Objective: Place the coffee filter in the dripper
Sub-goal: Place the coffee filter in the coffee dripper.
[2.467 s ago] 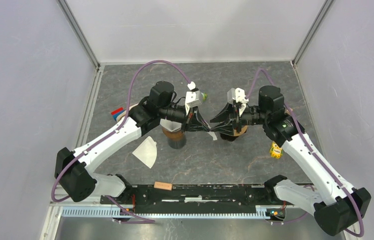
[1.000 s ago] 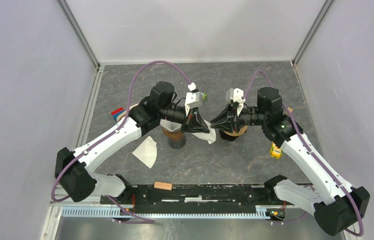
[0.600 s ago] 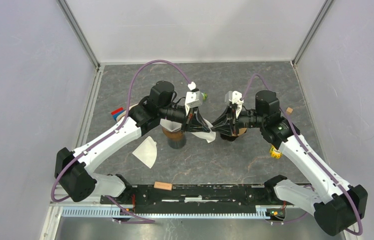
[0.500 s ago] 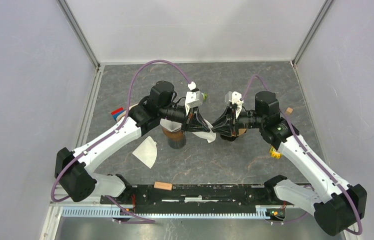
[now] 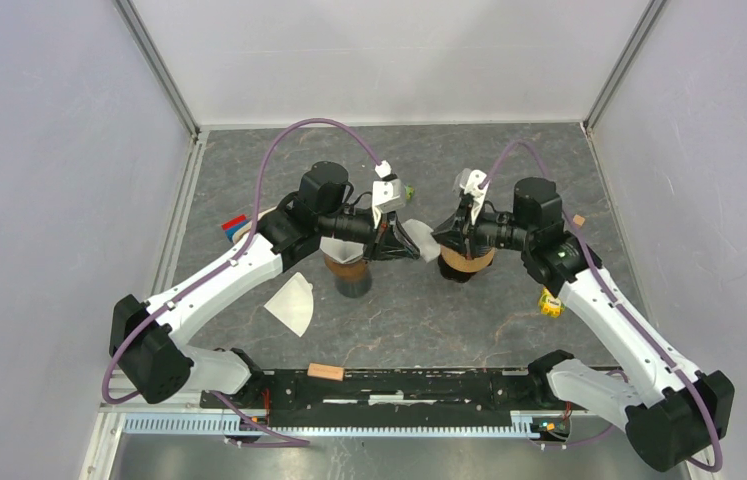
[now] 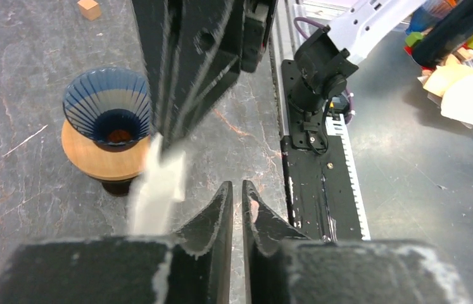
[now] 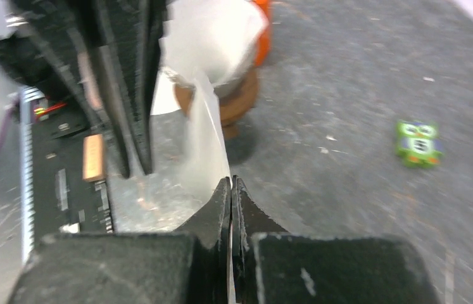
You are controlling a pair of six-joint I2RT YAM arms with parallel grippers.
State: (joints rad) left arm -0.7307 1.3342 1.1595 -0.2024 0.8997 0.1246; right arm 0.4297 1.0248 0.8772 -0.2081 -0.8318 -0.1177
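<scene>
The white paper coffee filter point(image 5: 427, 243) hangs in the air between my two grippers. My right gripper point(image 5: 441, 240) is shut on its edge; in the right wrist view the filter point(image 7: 205, 126) rises from the closed jaws point(image 7: 230, 180). The blue ribbed dripper point(image 5: 469, 262) on its round wooden base stands just below and behind my right gripper, and it is empty in the left wrist view point(image 6: 107, 111). My left gripper point(image 6: 237, 187) holds nothing; its jaws stand a narrow gap apart. The blurred filter point(image 6: 154, 190) passes to the left of them.
A second brown stand point(image 5: 346, 265) holding white filters is under my left arm. A loose filter point(image 5: 292, 303) lies on the table at front left. A green toy point(image 7: 418, 144), a yellow object point(image 5: 551, 300), a small wooden block point(image 5: 578, 220) and a red-blue item point(image 5: 235, 225) lie around.
The filter hung from my left gripper; now my right gripper has it and has moved a little sideways and down. My left gripper has let go.
</scene>
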